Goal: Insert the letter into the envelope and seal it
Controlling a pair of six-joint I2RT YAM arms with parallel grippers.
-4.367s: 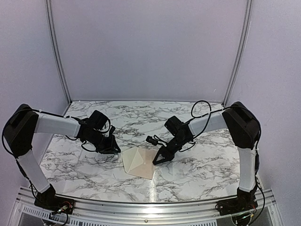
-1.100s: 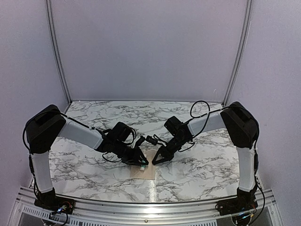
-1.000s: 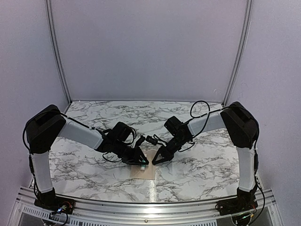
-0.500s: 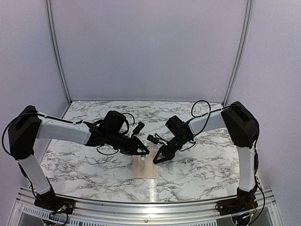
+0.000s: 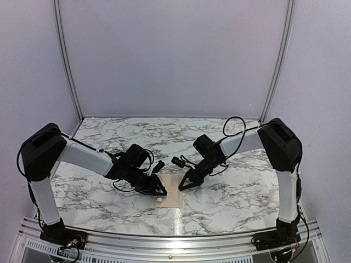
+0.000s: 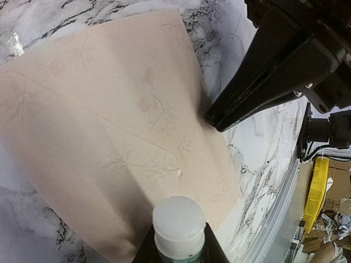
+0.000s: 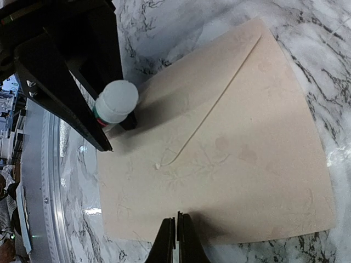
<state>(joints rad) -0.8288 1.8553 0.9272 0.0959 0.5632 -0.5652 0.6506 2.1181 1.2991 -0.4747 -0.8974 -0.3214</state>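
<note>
The envelope lies flat on the marble table, toward 6 o'clock of the tabletop in the overhead view, with its triangular flap folded down over the body. The letter shows in no view, so we cannot tell whether it sits inside. The left gripper, at the envelope's 9 o'clock edge, is clamped on a white-capped glue stick that hangs just over the paper there. The right gripper, fingers together, bears on the margin at about 3 o'clock. We judge the envelope to be light, thin and limp: it would likely skate on the smooth marble under any sideways push and crease if pinched mid-sheet. We would therefore pin it from above at one edge. Any lifting is best taken at the flap's pointed tip, which the right wrist view shows near the centre
</note>
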